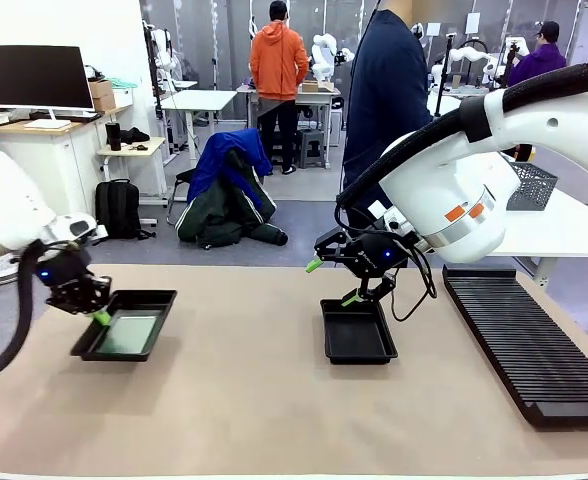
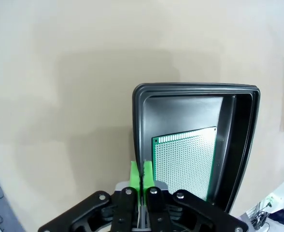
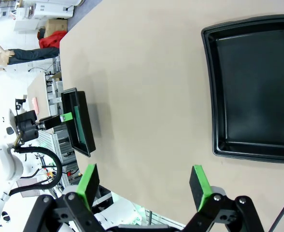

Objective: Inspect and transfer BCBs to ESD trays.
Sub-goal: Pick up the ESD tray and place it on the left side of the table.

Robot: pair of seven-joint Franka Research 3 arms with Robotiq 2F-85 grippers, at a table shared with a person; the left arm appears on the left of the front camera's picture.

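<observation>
board: pale green perforated rectangular board (image 2: 185, 159) lies inside left shallow black plastic tray (image 2: 195, 88), just ahead of left gripper (image 2: 141, 166)
left gripper: pinching that tray's rim, held low
right gripper (image 3: 143, 169): spread, hovering above right black tray (image 3: 207, 87)

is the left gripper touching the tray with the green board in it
Touching. In the left wrist view the left gripper is shut on the rim of the black ESD tray holding the green BCB.
</observation>
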